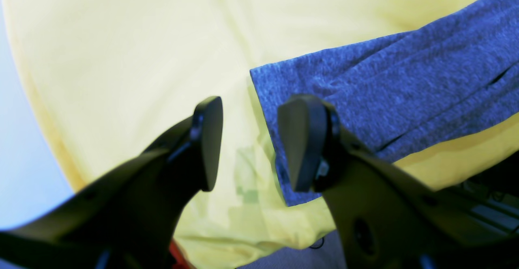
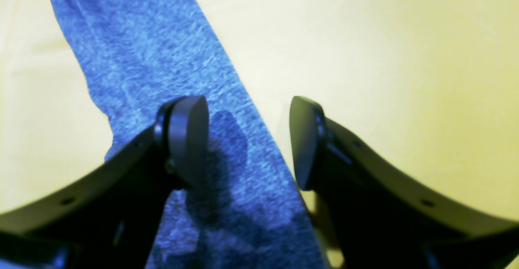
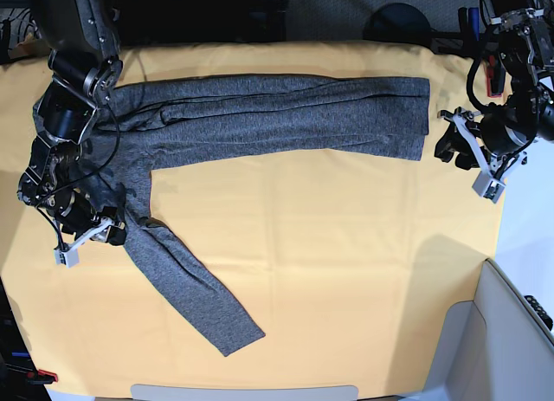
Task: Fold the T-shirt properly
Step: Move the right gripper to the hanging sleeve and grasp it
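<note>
From the base view I see the T-shirt [image 3: 260, 119] spread across the yellow table cloth [image 3: 346, 245], one sleeve trailing toward me. All my views show jaws: left gripper [image 1: 249, 143] parted at its hem, right gripper [image 2: 248, 141] parted over the sleeve, both empty.

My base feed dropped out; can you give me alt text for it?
A long-sleeved dark grey knit T-shirt lies folded lengthwise across a yellow-orange table cloth, one sleeve trailing toward the camera. The open right gripper hovers by that sleeve; the left gripper hangs open by the hem.
</note>
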You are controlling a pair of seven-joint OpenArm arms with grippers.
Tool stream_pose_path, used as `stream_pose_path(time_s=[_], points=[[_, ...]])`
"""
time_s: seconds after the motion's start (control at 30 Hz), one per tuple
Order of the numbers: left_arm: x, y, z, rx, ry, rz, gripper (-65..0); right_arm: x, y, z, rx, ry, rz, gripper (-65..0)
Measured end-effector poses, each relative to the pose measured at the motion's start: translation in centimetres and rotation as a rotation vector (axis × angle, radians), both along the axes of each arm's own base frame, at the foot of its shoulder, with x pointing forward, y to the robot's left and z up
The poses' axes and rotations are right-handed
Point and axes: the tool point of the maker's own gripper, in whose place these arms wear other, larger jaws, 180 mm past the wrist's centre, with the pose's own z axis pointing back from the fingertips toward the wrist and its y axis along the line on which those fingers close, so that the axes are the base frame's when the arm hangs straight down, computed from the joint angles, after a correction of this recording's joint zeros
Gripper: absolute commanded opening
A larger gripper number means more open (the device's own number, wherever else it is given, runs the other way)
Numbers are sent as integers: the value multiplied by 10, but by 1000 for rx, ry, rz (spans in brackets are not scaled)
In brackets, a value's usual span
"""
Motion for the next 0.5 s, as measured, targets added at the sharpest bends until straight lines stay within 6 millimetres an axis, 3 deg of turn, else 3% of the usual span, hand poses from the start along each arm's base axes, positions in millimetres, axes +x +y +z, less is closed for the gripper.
stream_pose_path(time_s=[0.33,0.4,0.47,0.5], points=[[1,0,0,-2,-4,0,-408,5,35,-5,-6,-3,84,-357],[0,0,0,-1,-3,0,-408,5,34,-5,-8,-2,83,-437],[1,0,1,-1,-4,0,-409,3,34,-6,-11,6,85,-603],[1,0,1,-1,-4,0,-409,2,34,-8,-15,15,90,-650]])
